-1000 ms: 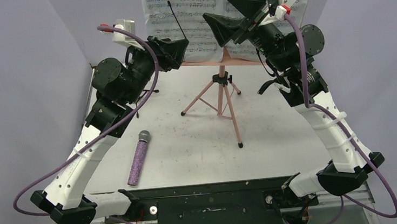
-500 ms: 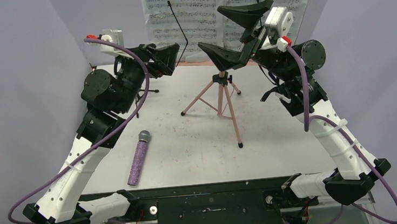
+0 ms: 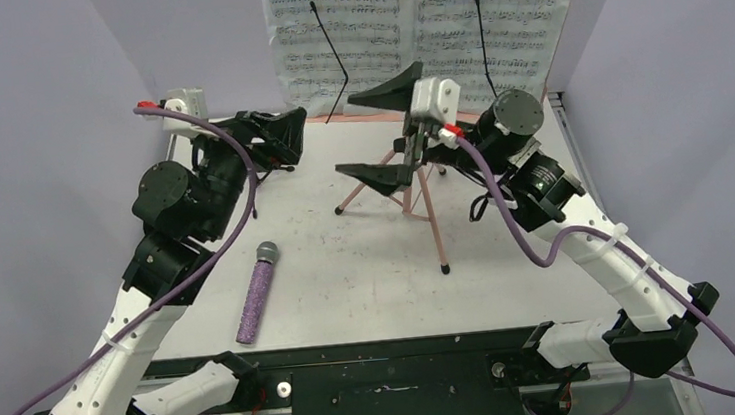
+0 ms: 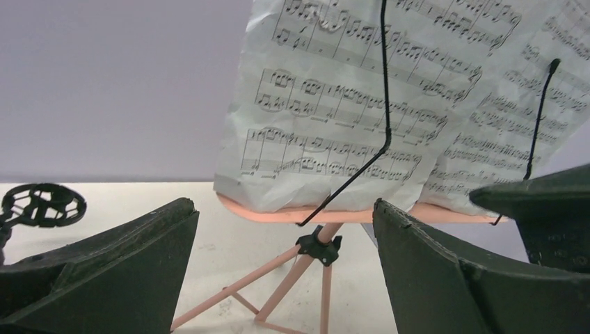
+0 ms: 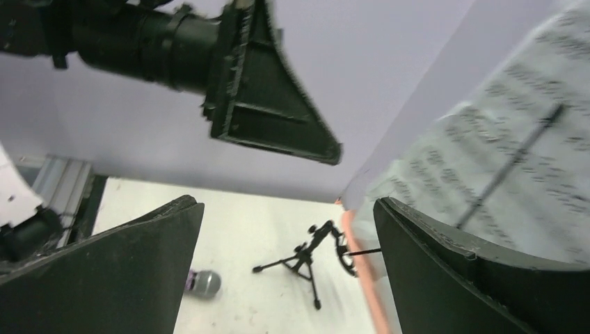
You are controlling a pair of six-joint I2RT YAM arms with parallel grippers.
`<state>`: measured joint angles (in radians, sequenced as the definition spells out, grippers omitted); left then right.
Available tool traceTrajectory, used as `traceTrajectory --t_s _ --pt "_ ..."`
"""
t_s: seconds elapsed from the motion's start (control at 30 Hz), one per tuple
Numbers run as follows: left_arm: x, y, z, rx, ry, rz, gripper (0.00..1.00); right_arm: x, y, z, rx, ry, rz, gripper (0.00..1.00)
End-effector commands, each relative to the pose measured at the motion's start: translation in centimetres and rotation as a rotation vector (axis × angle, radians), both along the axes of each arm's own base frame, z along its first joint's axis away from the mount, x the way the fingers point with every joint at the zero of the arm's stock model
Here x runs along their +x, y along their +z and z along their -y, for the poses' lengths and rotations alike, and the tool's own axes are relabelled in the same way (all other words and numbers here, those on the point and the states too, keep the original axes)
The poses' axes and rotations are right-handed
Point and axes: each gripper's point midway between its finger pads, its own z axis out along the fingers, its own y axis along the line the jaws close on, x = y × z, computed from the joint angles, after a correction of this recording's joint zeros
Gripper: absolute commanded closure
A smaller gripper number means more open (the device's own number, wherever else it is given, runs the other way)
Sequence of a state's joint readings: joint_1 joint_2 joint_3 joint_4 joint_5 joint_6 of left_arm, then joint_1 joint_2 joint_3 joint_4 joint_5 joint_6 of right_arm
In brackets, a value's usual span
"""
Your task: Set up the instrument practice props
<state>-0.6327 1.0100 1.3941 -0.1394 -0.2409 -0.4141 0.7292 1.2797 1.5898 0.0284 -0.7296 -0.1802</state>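
The pink tripod music stand (image 3: pixel 407 182) stands at the table's far middle, with white sheet-music pages (image 3: pixel 418 22) held on it by black wire clips. The purple glitter microphone (image 3: pixel 256 291) lies flat on the table, front left. The black tripod mic stand (image 5: pixel 309 257) stands upright left of the music stand; its ring mount (image 4: pixel 42 204) is empty. In the top view my left arm mostly hides it. My left gripper (image 3: pixel 282 135) is open and empty, left of the music stand. My right gripper (image 3: pixel 383 128) is wide open and empty, in front of the stand's tray (image 4: pixel 334 214).
Lilac walls close in the table on the left, back and right. The black base rail (image 3: pixel 387 366) runs along the near edge. My right gripper's finger (image 4: pixel 543 209) shows at the right of the left wrist view, close to the left gripper.
Both grippers have drawn down and away from the sheet music. The right gripper swung left and lower, rolling so its fingers stack vertically. The left arm pulled back left.
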Motion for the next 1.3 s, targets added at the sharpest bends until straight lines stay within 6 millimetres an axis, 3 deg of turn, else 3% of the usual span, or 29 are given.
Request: traceTrajectory --t_s 0.0,0.23,0.47,0.6,0.87,1.13,1.27 --pt "-0.5 -1.9 -1.5 0.013 0.049 -0.053 0.04 -3.7 -4.2 -2.4 -0.181 0.088 0.041 0.00" --pt "-0.9 -6.7 -3.0 0.033 0.107 -0.156 0.04 -5.6 -13.4 -4.7 -0.456 0.091 0.008 0.01" --pt "-0.6 -14.4 -3.0 0.116 0.127 -0.332 0.04 -4.8 -21.2 -3.7 -0.571 0.012 -0.152 0.00" --pt "-0.1 -19.1 -3.2 0.154 0.150 -0.456 0.04 -3.8 -23.9 -2.6 -0.588 -0.088 -0.271 0.02" --pt "2.2 -23.9 -2.8 0.118 0.094 -0.628 0.04 -1.6 -26.8 -0.7 -0.589 -0.249 -0.478 0.08" --pt "6.1 -25.7 -3.7 0.188 0.119 -0.723 0.03 2.2 -27.7 2.7 -0.523 -0.415 -0.718 0.08" --pt "8.5 -26.3 -5.3 0.252 0.162 -0.791 0.03 2.5 -27.3 3.3 -0.522 -0.435 -0.730 0.09"
